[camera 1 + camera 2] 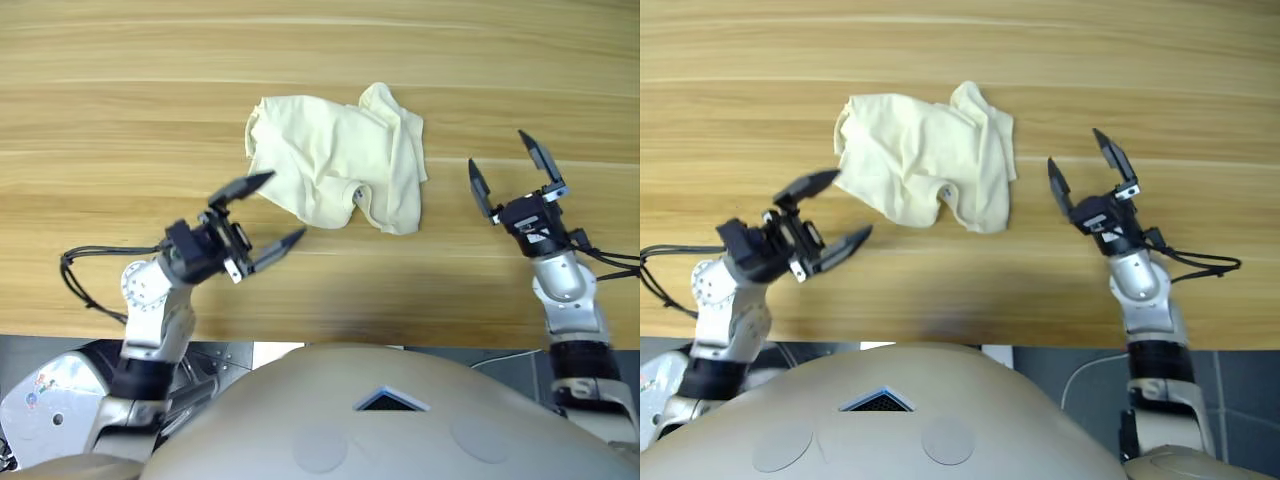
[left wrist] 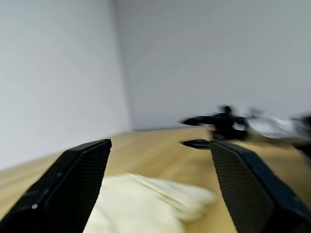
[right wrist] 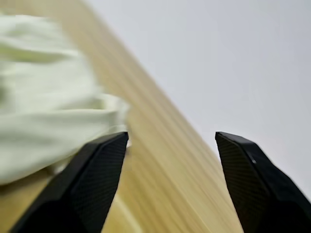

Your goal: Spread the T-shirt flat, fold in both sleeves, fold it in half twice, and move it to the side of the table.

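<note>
A pale yellow T-shirt [image 1: 340, 160] lies crumpled in a heap on the wooden table [image 1: 120, 90], near its middle. My left gripper [image 1: 268, 212] is open just off the heap's near-left corner, its upper fingertip close to the cloth's edge. My right gripper [image 1: 508, 168] stands open to the right of the heap, a short gap from the cloth. Nothing is held by either. In the left wrist view the T-shirt [image 2: 146, 204] shows between the fingers [image 2: 68, 189], with the right gripper [image 2: 204, 131] farther off. The right wrist view has the T-shirt [image 3: 43, 111] beyond its fingers [image 3: 92, 179].
Bare wood surrounds the heap on every side, with wide room at the far left and back. The table's near edge [image 1: 300, 340] runs beneath both arms. A cable [image 1: 80, 270] loops beside the left arm.
</note>
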Robot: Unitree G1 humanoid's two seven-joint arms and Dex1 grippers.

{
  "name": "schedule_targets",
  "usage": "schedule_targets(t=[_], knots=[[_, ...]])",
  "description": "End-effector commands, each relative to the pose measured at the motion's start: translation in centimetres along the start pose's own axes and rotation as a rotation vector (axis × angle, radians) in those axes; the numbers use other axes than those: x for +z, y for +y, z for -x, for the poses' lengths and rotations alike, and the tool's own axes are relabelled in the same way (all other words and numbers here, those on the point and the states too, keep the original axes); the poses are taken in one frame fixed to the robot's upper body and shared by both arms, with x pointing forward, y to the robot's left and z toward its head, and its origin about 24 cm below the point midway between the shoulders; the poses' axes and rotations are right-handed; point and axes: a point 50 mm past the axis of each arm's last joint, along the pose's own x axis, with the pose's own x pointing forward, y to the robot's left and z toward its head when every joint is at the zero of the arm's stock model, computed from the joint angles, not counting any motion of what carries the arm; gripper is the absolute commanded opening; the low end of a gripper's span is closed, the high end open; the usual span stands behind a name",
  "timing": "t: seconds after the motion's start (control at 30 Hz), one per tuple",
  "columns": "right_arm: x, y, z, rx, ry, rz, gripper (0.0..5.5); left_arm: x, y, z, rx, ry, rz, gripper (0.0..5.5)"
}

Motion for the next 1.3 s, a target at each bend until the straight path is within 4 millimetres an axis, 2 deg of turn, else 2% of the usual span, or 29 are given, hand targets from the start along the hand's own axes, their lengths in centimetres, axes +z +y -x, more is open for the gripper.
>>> schedule_targets(t=[0.03, 0.1, 0.23, 0.37, 0.53, 0.67, 0.8, 1.17, 1.3], knots=[[1.0, -0.3, 0.1, 0.086, 0.0, 0.019, 3.31, -2.0, -3.8, 0.2, -0.121, 0.31, -0.05, 3.76], [1.3, -0.1, 0.0, 0.098, 0.001, 0.022, 3.31, -3.2, -4.0, 0.3, -0.114, 0.439, -0.162, 3.76], [2.4, 0.8, 0.7, 0.178, -0.005, 0.014, 3.31, -4.5, -2.1, 0.8, -0.111, 0.618, -0.425, 3.76], [3.5, 1.9, 2.1, 0.29, 0.0, 0.001, 3.31, -5.2, 0.5, 1.2, -0.05, 0.734, -0.627, 3.76], [3.9, 2.3, 3.1, 0.311, 0.027, -0.015, 3.31, -5.6, 2.7, 1.6, 0.012, 0.813, -0.811, 3.76], [4.3, 3.1, 3.4, 0.321, 0.028, -0.041, 3.31, -6.7, 3.2, 0.5, 0.001, 0.793, -0.857, 3.76], [4.5, 3.6, 4.6, 0.345, 0.048, -0.059, 3.31, -8.1, 2.3, 0.0, -0.019, 0.769, -0.808, 3.76], [4.3, 3.5, 4.9, 0.343, 0.066, -0.05, 3.31, -8.4, 1.6, -0.5, -0.035, 0.742, -0.787, 3.76], [4.1, 3.3, 5.5, 0.337, 0.095, -0.049, 3.31, -7.0, 1.1, 0.5, 0.0, 0.731, -0.743, 3.76]])
